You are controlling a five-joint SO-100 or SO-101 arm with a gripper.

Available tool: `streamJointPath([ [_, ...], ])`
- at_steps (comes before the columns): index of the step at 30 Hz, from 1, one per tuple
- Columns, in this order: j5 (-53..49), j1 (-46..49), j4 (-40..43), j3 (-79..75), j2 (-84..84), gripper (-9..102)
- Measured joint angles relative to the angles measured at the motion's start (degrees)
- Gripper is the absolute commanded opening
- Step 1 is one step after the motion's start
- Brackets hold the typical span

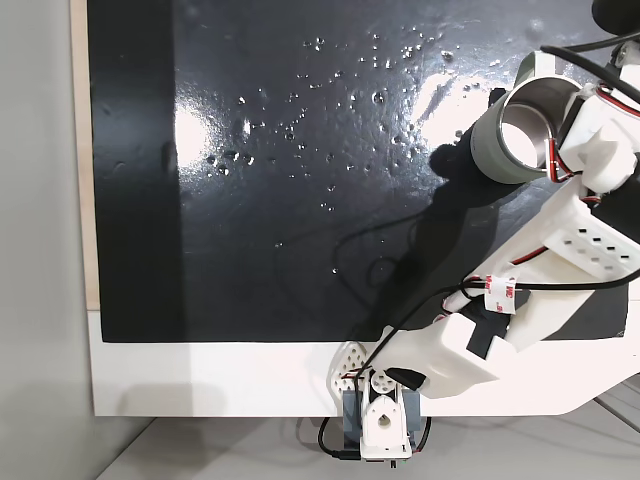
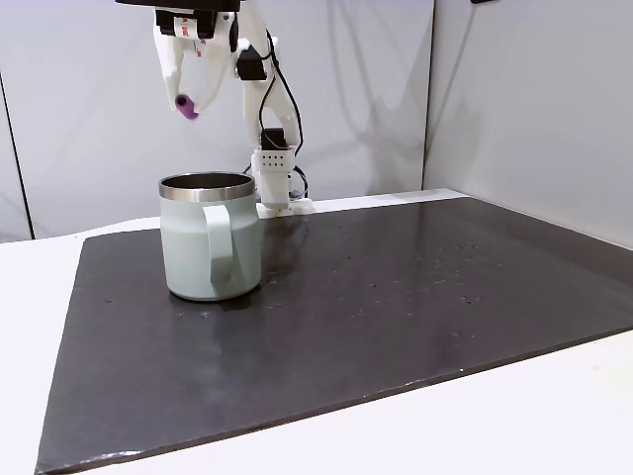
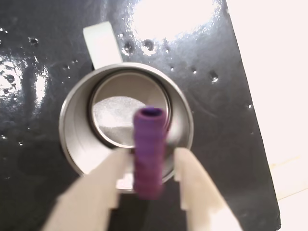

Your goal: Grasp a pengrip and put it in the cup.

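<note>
Claw [image 3: 150, 175] pinches the purple pengrip [image 3: 148, 151] between nearly closed fingers, hanging above the open steel mouth of the cup [image 3: 72, 144], handle at 12 o'clock in the wrist view, on the black mat [image 2: 396, 317] covering the white desk [image 2: 554, 416].

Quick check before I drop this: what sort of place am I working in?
Probably a lab or hobby bench: a white table with a black mat against bare partition walls, just the arm's gripper, pengrip and cup.
</note>
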Motion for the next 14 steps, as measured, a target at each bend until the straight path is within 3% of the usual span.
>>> streamJointPath([
  [3, 0.0, -0.5, 0.0, 0.0, -0.1, 38],
  [14, 0.4, -0.8, 0.0, -0.2, -0.1, 38],
])
